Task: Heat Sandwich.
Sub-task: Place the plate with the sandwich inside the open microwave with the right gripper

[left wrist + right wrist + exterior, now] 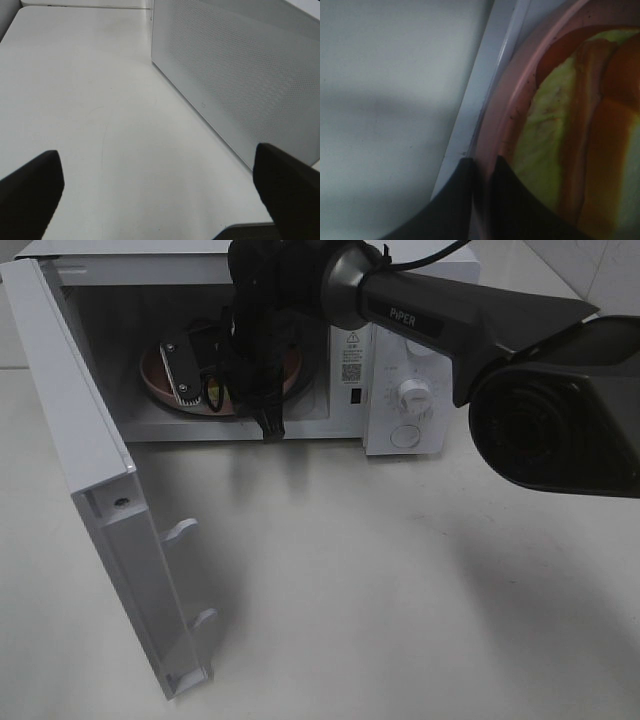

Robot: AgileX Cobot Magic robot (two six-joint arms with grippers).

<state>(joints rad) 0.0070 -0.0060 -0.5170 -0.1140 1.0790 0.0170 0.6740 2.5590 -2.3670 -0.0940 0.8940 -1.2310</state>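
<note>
Right arm (560,410): dark, blurred bulk closest to the lens; its "PiPER" forearm stretches left into the microwave (400,300).
Left pincer (156,152): released, 2 fingers spread wide above the worktop (90,100), beside the microwave's perforated side wall.
Microwave door (90,470): swung wide open at the left, 2 latch hooks jutting from its edge.
Pink plate (153,375): low inside the cavity, mostly hidden behind the wrist.
Sandwich (570,125): on the pink plate inside the microwave, showing pale green-yellow and brownish-orange layers in the right wrist view.
Right pincer (481,167): clenched on the pink plate's rim, 1 finger outside it and 1 inside; the white front sill runs just beside the rim.
Control panel (405,380): right of the cavity, with a white dial and a round button below it.
</note>
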